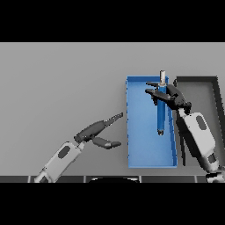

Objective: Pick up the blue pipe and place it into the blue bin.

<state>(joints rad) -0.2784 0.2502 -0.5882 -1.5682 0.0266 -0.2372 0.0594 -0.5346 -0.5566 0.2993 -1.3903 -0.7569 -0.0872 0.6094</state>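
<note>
Slim blue pipe [161,115] (pale-tipped), right hand [169,96] gripping, rectangular blue bin [136,132]

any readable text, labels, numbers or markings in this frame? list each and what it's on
None: no text, label, number or sign shows anywhere.
Blue pipe: plain, pale end cap, no marking.
Blue bin: plain.
Dark bin: plain.
Right hand and left hand: unmarked.

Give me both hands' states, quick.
Left hand: open, holding nothing.
Right hand: shut on the blue pipe, over the blue bin.
</note>
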